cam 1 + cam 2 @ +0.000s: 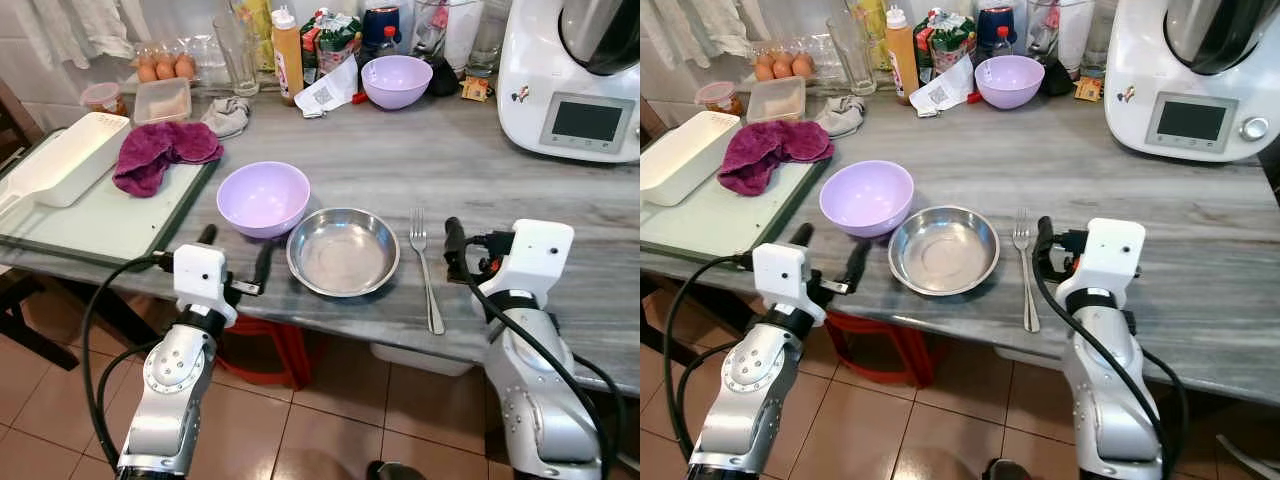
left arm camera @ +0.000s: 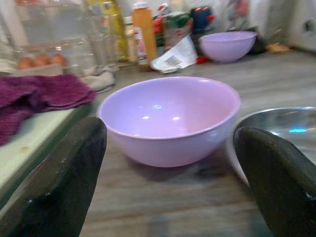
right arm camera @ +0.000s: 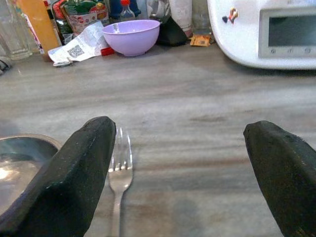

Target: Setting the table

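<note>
You are looking at a home kitchen. The grey wood-grain table (image 1: 480, 165) carries a white cooking machine (image 1: 572, 75) with a screen, eggs (image 1: 165, 68) in a clear box, sauce bottles (image 1: 287, 55), lilac bowls (image 1: 264, 197), a steel dish (image 1: 343, 251) and a fork (image 1: 425, 270). The floor (image 1: 330, 430) beneath is terracotta tile.

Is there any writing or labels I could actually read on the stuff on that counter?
None can be read.
Paper slip: a QR code and print, too small.
Orange bottle: label too blurred.
Green packet: print too blurred.
White appliance: its screen is blank; a small sticker, no words legible.
</note>
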### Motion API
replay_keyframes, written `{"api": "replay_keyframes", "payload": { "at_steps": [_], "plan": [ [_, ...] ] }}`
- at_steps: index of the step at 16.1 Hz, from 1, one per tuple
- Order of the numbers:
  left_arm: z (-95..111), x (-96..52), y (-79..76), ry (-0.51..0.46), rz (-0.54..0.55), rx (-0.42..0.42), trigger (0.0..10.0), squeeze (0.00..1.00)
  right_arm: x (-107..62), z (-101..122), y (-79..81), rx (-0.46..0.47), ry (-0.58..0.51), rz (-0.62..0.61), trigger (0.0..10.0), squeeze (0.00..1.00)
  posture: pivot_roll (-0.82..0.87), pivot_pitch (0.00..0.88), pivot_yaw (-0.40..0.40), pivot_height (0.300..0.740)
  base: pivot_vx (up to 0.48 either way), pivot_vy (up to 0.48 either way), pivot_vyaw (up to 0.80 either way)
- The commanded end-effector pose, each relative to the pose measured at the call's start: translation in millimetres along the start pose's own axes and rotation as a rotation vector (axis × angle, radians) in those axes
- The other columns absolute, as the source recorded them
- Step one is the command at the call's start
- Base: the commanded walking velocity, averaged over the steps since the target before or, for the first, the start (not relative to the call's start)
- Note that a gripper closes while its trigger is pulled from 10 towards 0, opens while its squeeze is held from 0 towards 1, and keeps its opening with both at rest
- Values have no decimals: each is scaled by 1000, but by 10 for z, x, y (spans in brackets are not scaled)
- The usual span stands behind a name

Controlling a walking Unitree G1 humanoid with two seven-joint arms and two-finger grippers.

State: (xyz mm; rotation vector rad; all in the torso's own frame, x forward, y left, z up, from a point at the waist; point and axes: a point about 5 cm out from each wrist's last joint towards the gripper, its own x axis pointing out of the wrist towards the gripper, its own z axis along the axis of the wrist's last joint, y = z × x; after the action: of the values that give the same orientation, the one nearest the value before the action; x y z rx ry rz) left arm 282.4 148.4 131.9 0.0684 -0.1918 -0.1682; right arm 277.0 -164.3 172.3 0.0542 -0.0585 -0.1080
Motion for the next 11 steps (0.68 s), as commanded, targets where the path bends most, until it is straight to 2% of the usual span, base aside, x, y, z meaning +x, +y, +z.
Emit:
{"api": "replay_keyframes", "payload": {
  "at_steps": [1,3,6,11],
  "plan": [
    [-39,-10,29,28,31,35,10000,0,-8,-31,-14,6,7,-8,10000,0,-201,123,61,740,0,0,-800],
    [-75,-38,49,44,54,26,10000,0,-3,-46,-5,8,5,-4,10000,0,-198,122,59,740,0,0,-800],
    [-85,-38,-22,51,50,45,10000,0,24,-44,12,16,-3,3,10000,0,-195,121,56,740,0,0,-800],
    [-84,-19,-30,57,53,65,10000,0,34,-11,22,42,-28,21,10000,0,-198,115,56,740,0,0,0]
  ]
}}
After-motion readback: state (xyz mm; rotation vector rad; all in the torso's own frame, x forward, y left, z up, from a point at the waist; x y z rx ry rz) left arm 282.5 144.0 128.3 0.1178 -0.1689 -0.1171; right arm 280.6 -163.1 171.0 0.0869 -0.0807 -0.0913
